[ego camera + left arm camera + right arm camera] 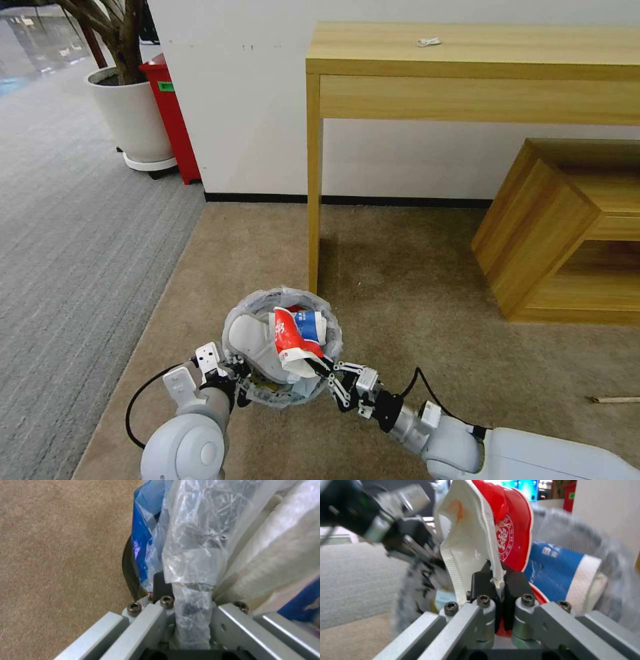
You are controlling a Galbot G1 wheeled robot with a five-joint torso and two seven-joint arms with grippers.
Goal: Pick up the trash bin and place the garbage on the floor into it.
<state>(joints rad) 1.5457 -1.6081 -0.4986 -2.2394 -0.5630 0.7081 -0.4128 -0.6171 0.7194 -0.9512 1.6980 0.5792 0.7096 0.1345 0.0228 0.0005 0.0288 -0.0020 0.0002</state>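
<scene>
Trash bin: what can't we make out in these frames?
- Trash bin bottom and lower contents: head view, covered by the slipper and red wrapper.
- Left gripper fingers: left wrist view, wrapped by the plastic bag.
- Bin's near rim: right wrist view, blurred.

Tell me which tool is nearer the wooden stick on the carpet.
Right. The right tool, shut on the red wrapper over the trash bin, is closer to the wooden stick; the left tool grips the bin's left rim.
</scene>
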